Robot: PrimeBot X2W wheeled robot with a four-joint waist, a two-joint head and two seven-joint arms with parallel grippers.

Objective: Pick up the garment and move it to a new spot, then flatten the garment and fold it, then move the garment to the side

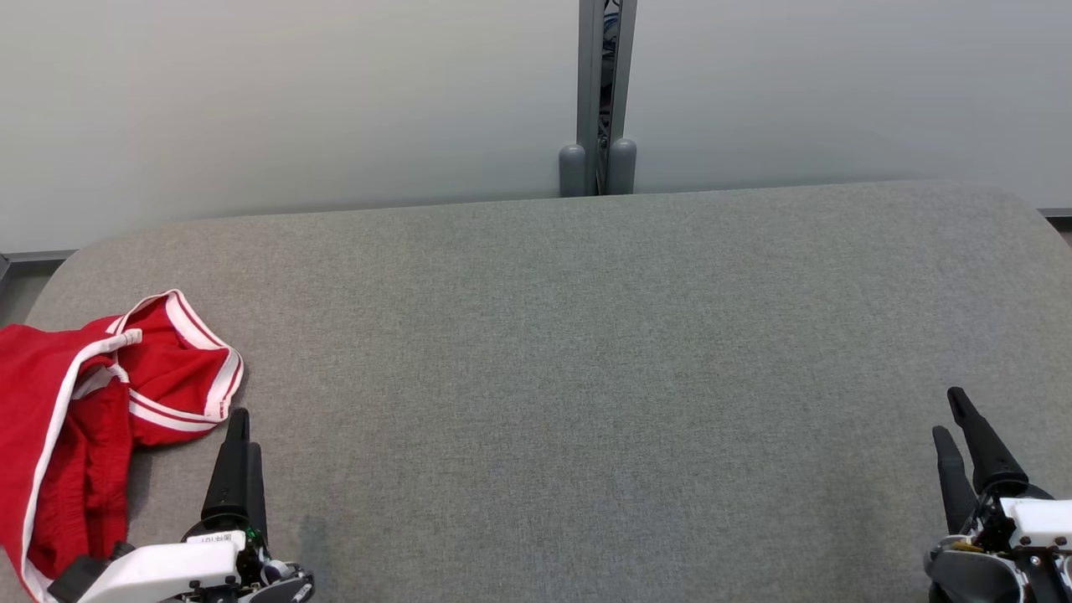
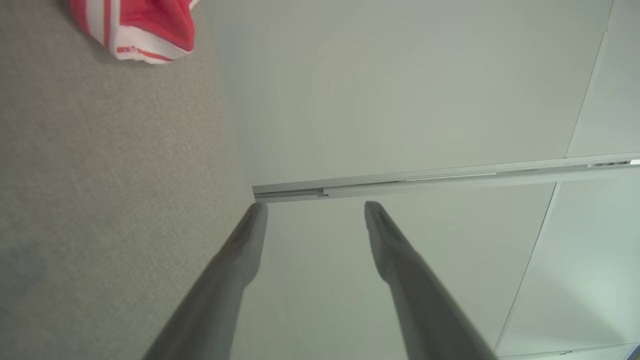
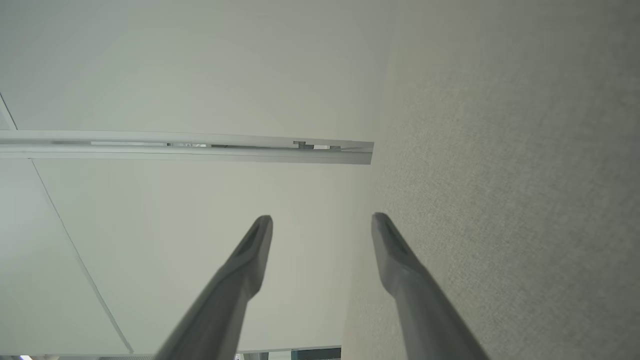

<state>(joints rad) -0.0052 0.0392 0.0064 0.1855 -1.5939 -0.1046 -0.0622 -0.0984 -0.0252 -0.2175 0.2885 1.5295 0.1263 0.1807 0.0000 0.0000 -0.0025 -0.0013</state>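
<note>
A crumpled red fabric garment with white striped trim [image 1: 92,402] lies at the left edge of the frame on the grey cloth-covered bench [image 1: 586,377], its lower part running off the bottom left corner. The left gripper [image 1: 244,431] sits at the lower left, just beside the garment's hem, its fingers spread wide and holding nothing. The right gripper [image 1: 948,412] sits at the lower right, well apart from the garment, fingers likewise wide and empty.
</note>
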